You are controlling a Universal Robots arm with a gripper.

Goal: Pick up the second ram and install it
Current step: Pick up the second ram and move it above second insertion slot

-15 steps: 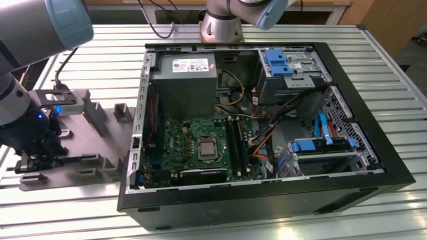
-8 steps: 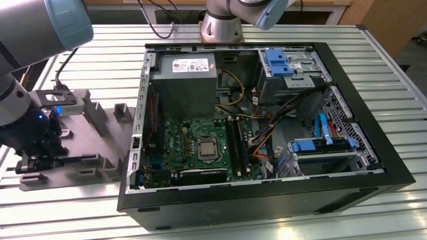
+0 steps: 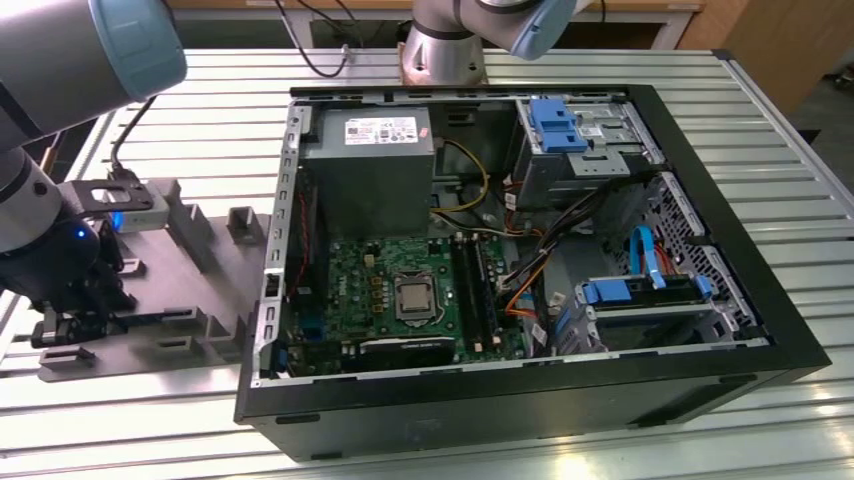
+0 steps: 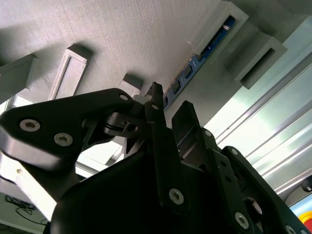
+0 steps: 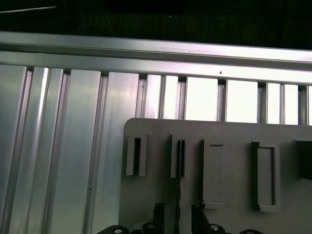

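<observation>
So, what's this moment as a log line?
pincer: open, astride second ram | second ram: on edge in grey tray | install: pending

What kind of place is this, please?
Probably a robotics lab or test bench: a robot arm at a slatted aluminium table carrying an open desktop computer case and a grey fixture tray.

We see a robotics lab or workshop bench. A table (image 3: 801, 170) of ribbed aluminium bars carries a desktop computer (image 3: 534, 410) lying open on its side (circuit board and wiring bare). A grey plastic fixture tray (image 3: 200, 235) lies beside it, and a robot arm (image 3: 447, 55) stands on the table, with cables (image 3: 320, 40) behind.
</observation>
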